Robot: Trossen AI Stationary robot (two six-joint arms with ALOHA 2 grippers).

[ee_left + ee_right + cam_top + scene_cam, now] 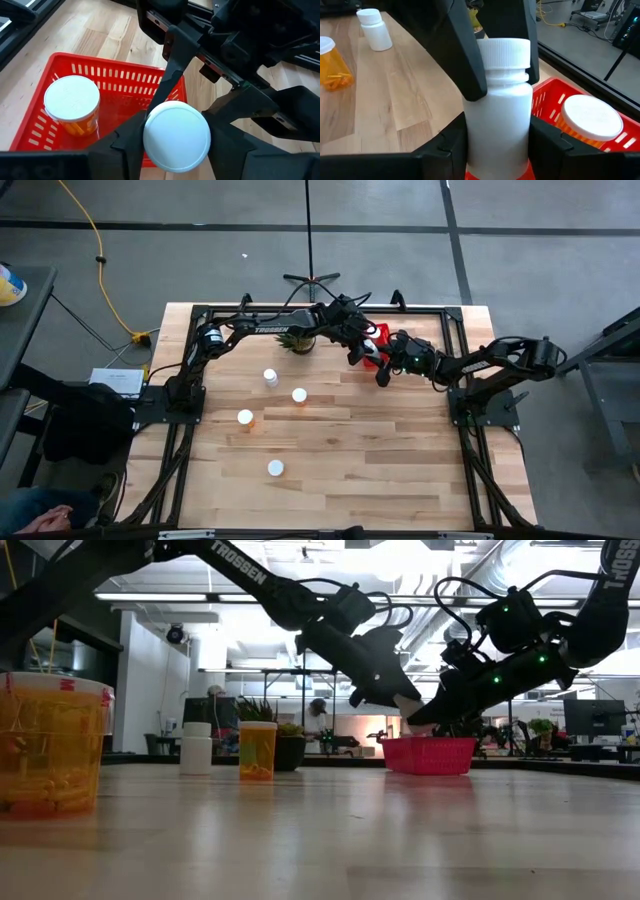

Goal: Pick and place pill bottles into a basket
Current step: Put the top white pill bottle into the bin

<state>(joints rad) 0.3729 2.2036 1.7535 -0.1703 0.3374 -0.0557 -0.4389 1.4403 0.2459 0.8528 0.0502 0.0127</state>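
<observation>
A small all-white bottle (497,100) with a white cap (176,136) hangs just above the rim of the red mesh basket (377,332) at the table's far right. Both grippers are shut on it: my left gripper (176,147) reaches over from the left, and my right gripper (497,147) comes in from the right. One orange pill bottle with a white cap (72,107) stands in the basket and also shows in the right wrist view (590,117). In the low view the grippers meet above the basket (430,755). My left gripper pinches the white bottle's cap (150,150) between its two fingers, from the upper left, slanting down to the right. The bottle hangs tilted below them, clear of the basket. My right gripper pinches the white bottle's body (470,135), below the neck, between its two fingers (547,142). The fingers come in roughly level from the table's right and lie across the bottle. The bottle is held tilted above the basket's rim (542,97).
Several bottles stand or lie on the table's left middle (270,377) (299,395) (245,418) (275,469). A small potted plant (298,340) sits at the far edge under the left arm. An orange bottle (50,745) stands close in the low view.
</observation>
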